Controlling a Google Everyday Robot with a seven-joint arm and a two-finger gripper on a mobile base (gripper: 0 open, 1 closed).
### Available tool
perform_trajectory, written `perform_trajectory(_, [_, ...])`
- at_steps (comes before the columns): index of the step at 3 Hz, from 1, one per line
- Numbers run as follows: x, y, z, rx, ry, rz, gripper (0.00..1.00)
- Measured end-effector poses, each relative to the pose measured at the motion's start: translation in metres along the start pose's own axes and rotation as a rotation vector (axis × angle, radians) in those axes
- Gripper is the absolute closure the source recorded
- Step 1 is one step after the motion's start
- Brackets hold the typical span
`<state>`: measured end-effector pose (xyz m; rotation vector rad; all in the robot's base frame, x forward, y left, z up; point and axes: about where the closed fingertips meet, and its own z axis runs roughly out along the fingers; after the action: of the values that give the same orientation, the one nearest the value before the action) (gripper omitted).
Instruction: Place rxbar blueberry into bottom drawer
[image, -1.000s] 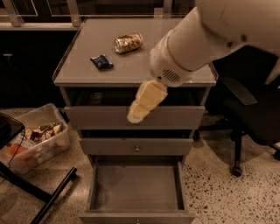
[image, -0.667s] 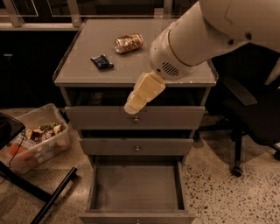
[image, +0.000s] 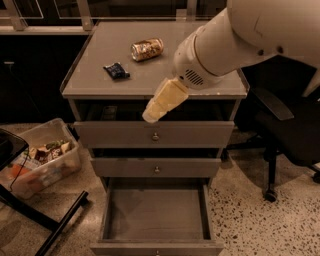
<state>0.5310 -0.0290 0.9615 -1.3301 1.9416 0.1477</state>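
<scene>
Since the earlier frame the gripper (image: 151, 116) has crept a little up and to the left, and it now hangs just in front of the cabinet's (image: 85, 84) top front edge, above the top drawer's (image: 120, 135) face. It points down and to the left from the thick white arm (image: 240, 35), which reaches in over the cabinet's right rear corner. Whether the claw is open or closed cannot be told from this angle, and nothing shows in its hold.

The rxbar blueberry (image: 116, 71) lies flat on the cabinet top, left of centre and well apart from the gripper. Behind it, toward the cabinet's back, a tan-and-gold can (image: 147, 49) lies on its side.

At the foot of the cabinet the bottom drawer (image: 156, 215) stands pulled out, its plain grey floor bare. The middle drawer (image: 125, 167) above it is partly open.

To the cabinet's left a clear plastic bin (image: 47, 162) of packets sits on the speckled floor. To the cabinet's right stands a dark office chair (image: 295, 135).
</scene>
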Motion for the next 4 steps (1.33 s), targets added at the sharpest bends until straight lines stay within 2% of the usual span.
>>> perform_trajectory(1, [-0.001,-0.042,0.029,0.055,-0.055,0.023,0.00])
perform_trajectory(2, [-0.015,-0.076,0.069,0.068,-0.126,0.042,0.00])
perform_trajectory(3, [-0.029,-0.092,0.116,0.034,-0.174,0.066,0.00])
perform_trajectory(4, [-0.037,-0.094,0.163,-0.003,-0.169,0.114,0.00])
